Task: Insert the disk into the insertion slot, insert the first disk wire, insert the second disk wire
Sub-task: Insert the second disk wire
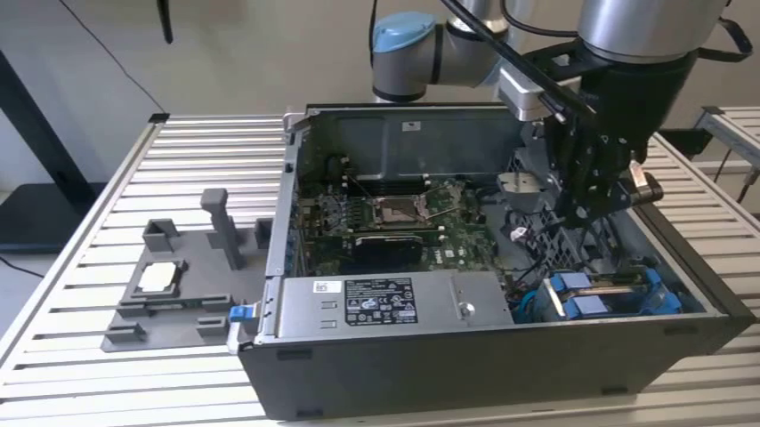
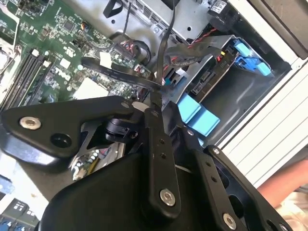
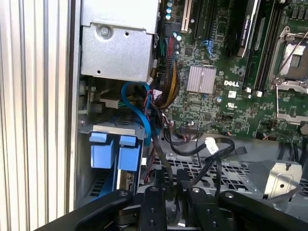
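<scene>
The open computer case (image 1: 475, 374) stands on a slatted table. The disk (image 1: 606, 286), in its blue carrier (image 3: 115, 153), sits inside the insertion slot (image 1: 671, 307) at the case's corner on the exterior view's right. My gripper (image 1: 582, 213) hangs inside the case just behind that bay. In both wrist views its black fingers (image 3: 154, 197) stand close together, pinching a thin black disk wire (image 3: 163, 161) that runs from the fingertips toward the motherboard. That wire (image 2: 162, 53) rises from my gripper (image 2: 161, 103), with the blue carrier tabs (image 2: 195, 115) just beyond. My gripper (image 3: 172, 179) sits beside the bay (image 3: 96, 129).
The grey power-supply box (image 1: 380, 307) lies along the case's front wall, next to the bay. The motherboard (image 1: 380, 222) with its CPU socket covers the floor. A blue cable (image 3: 139, 106) and loose black wires (image 3: 216, 144) crowd the space. A grey fixture (image 1: 178, 285) stands on the exterior view's left. A hand (image 2: 293, 192) shows outside the case.
</scene>
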Robot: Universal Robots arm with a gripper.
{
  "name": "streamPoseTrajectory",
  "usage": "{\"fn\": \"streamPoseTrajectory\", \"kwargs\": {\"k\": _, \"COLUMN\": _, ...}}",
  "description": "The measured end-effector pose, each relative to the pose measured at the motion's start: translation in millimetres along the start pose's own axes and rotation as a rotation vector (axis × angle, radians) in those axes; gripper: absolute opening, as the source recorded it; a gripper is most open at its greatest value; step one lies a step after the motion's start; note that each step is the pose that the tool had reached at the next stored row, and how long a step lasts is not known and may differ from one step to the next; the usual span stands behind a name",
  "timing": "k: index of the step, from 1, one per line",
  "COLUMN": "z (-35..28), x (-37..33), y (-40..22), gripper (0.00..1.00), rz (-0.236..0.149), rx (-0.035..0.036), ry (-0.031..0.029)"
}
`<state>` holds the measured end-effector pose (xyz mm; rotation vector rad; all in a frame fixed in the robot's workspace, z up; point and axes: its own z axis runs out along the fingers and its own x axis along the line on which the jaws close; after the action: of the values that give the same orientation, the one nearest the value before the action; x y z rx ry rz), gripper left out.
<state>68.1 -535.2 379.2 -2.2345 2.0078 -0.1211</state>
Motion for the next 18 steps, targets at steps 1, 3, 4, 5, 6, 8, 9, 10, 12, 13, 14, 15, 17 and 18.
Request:
{"fn": "streamPoseTrajectory", "kwargs": {"k": 1, "z": -0.2, "x": 0.2, "y": 0.0, "gripper": 0.25, "rz": 0.000, "rx": 0.0000, "ry": 0.0001}}
{"fn": "streamPoseTrajectory", "kwargs": {"k": 3, "z": 0.1, "x": 0.2, "y": 0.1, "gripper": 0.25, "rz": -0.001, "rx": 0.0026, "ry": 0.0031}}
{"fn": "streamPoseTrajectory", "kwargs": {"k": 4, "z": 0.5, "x": 0.2, "y": 0.1, "gripper": 0.25, "rz": -0.001, "rx": 0.0042, "ry": 0.0041}}
{"fn": "streamPoseTrajectory", "kwargs": {"k": 5, "z": 1.0, "x": 0.2, "y": 0.1, "gripper": 0.25, "rz": -0.001, "rx": 0.0055, "ry": 0.0056}}
{"fn": "streamPoseTrajectory", "kwargs": {"k": 6, "z": 1.7, "x": 0.2, "y": 0.3, "gripper": 0.25, "rz": -0.001, "rx": 0.0076, "ry": 0.0072}}
{"fn": "streamPoseTrajectory", "kwargs": {"k": 8, "z": 2.9, "x": 0.1, "y": 0.5, "gripper": 0.25, "rz": -0.002, "rx": 0.0108, "ry": 0.0107}}
{"fn": "streamPoseTrajectory", "kwargs": {"k": 9, "z": 3.6, "x": 0.1, "y": 0.6, "gripper": 0.25, "rz": -0.002, "rx": 0.0121, "ry": 0.0121}}
{"fn": "streamPoseTrajectory", "kwargs": {"k": 10, "z": 4.1, "x": 0.1, "y": 0.6, "gripper": 0.25, "rz": -0.003, "rx": 0.0133, "ry": 0.0133}}
{"fn": "streamPoseTrajectory", "kwargs": {"k": 12, "z": 5.6, "x": 0.2, "y": 0.9, "gripper": 0.25, "rz": -0.003, "rx": 0.0156, "ry": 0.0144}}
{"fn": "streamPoseTrajectory", "kwargs": {"k": 13, "z": 6.1, "x": 0.2, "y": 1.0, "gripper": 0.23, "rz": -0.003, "rx": 0.0175, "ry": 0.0148}}
{"fn": "streamPoseTrajectory", "kwargs": {"k": 14, "z": 6.7, "x": 0.2, "y": 1.1, "gripper": 0.23, "rz": -0.003, "rx": 0.0212, "ry": 0.0151}}
{"fn": "streamPoseTrajectory", "kwargs": {"k": 15, "z": 7.1, "x": 0.2, "y": 1.2, "gripper": 0.16, "rz": -0.003, "rx": 0.0259, "ry": 0.0157}}
{"fn": "streamPoseTrajectory", "kwargs": {"k": 17, "z": 7.7, "x": 0.3, "y": 1.1, "gripper": 0.15, "rz": -0.004, "rx": 0.0301, "ry": 0.0161}}
{"fn": "streamPoseTrajectory", "kwargs": {"k": 18, "z": 7.7, "x": 0.3, "y": 1.2, "gripper": 0.15, "rz": -0.004, "rx": 0.0304, "ry": 0.0163}}
